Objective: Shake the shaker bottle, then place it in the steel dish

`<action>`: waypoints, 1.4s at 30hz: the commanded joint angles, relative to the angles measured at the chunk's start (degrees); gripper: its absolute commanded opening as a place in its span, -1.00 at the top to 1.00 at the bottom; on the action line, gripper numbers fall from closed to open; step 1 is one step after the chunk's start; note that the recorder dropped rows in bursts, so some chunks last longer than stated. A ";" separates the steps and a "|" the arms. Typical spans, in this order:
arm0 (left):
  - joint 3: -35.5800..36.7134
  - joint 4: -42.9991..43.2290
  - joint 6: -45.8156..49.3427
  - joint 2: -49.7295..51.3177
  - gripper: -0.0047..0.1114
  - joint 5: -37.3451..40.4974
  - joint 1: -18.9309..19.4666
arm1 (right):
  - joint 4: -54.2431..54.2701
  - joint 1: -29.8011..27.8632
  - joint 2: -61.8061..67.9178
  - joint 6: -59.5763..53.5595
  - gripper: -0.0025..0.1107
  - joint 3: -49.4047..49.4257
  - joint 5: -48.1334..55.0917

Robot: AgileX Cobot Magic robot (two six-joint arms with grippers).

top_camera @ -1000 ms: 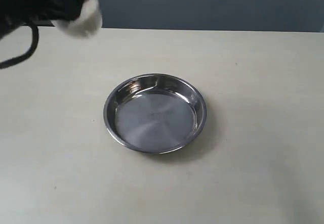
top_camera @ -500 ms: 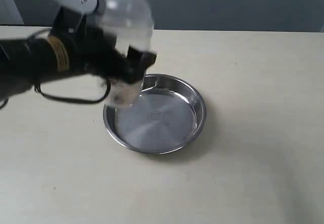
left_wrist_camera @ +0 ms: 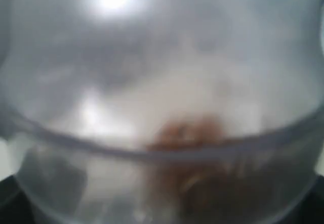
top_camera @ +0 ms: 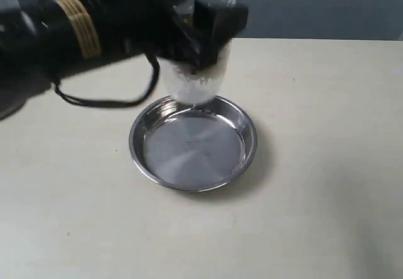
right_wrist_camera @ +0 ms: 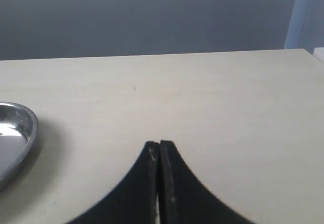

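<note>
My left gripper is shut on the shaker bottle, a clear frosted bottle blurred by motion, held in the air over the far rim of the steel dish. The bottle's top runs out of the exterior view. In the left wrist view the shaker bottle fills the picture, with brown granules inside; the fingertips show dark in the lower corners. The right gripper is shut with nothing in it, low over the table to the right of the steel dish. It does not show in the exterior view.
The pale table stretches around the dish. A black cable loops under the left arm. A grey wall stands behind the table's far edge.
The left arm has swung from the far left corner to over the dish's far rim, carrying the bottle to the right. The dish has not moved.
</note>
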 commanded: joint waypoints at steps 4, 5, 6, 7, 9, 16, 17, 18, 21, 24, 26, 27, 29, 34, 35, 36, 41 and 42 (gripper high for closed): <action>-8.42 4.58 1.62 -4.82 0.91 3.40 0.86 | -0.08 0.11 -0.25 0.00 0.97 0.12 -0.45; -8.00 -0.95 0.98 -4.17 0.91 4.92 1.35 | -0.08 0.11 -0.25 0.00 0.97 0.12 -0.45; -5.49 -3.44 0.98 -2.25 0.91 6.17 1.03 | -0.08 0.11 -0.25 0.00 0.97 0.12 -0.45; -1.95 -3.85 0.98 1.20 0.91 6.35 0.14 | -0.08 0.11 -0.25 0.00 0.97 0.12 -0.45; 2.26 -5.59 -0.82 7.73 0.91 3.73 -1.15 | -0.08 0.11 -0.25 0.00 0.97 0.12 -0.45; -3.18 1.22 -0.27 -0.91 0.91 0.29 -3.41 | -0.08 0.11 -0.25 0.00 0.97 0.12 -0.45; -1.59 0.90 -0.03 1.19 0.91 4.39 -3.28 | -0.08 0.11 -0.25 0.00 0.97 0.12 -0.45; -0.35 0.35 -0.03 4.42 0.91 6.37 -2.24 | -0.08 0.11 -0.25 0.00 0.97 0.12 -0.45; 0.44 -1.91 -0.79 7.49 0.91 4.01 -0.75 | -0.08 0.11 -0.25 0.00 0.97 0.12 -0.45; -5.37 3.90 -0.22 -0.59 0.91 -0.15 -0.98 | -0.08 0.11 -0.25 0.00 0.97 0.12 -0.45; -6.84 1.13 -0.47 -2.66 0.91 1.95 -1.03 | -0.08 0.11 -0.25 0.00 0.97 0.12 -0.45; -4.06 1.36 -0.47 -0.75 0.91 3.72 -1.45 | -0.08 0.11 -0.25 0.00 0.97 0.12 -0.45; 2.35 0.59 -0.74 6.64 0.91 4.74 -1.60 | -0.08 0.11 -0.25 0.00 0.97 0.12 -0.45; 0.53 1.62 1.00 0.83 0.91 -6.94 -1.57 | -0.08 0.11 -0.25 0.00 0.97 0.12 -0.45; -1.47 0.61 4.37 -1.59 0.91 -7.26 -1.38 | -0.25 0.14 -0.25 0.00 0.97 0.12 -0.45; -2.91 -3.21 5.64 -3.17 0.91 -5.42 -1.21 | -0.25 0.14 -0.25 0.00 0.97 0.12 -0.45; 4.26 -8.32 4.07 6.50 0.91 3.36 -0.99 | -0.07 0.14 -0.25 0.00 0.97 0.12 -0.45; 4.08 -9.18 2.91 5.63 0.91 0.99 -1.12 | -0.07 0.14 -0.25 0.00 0.97 0.12 -0.45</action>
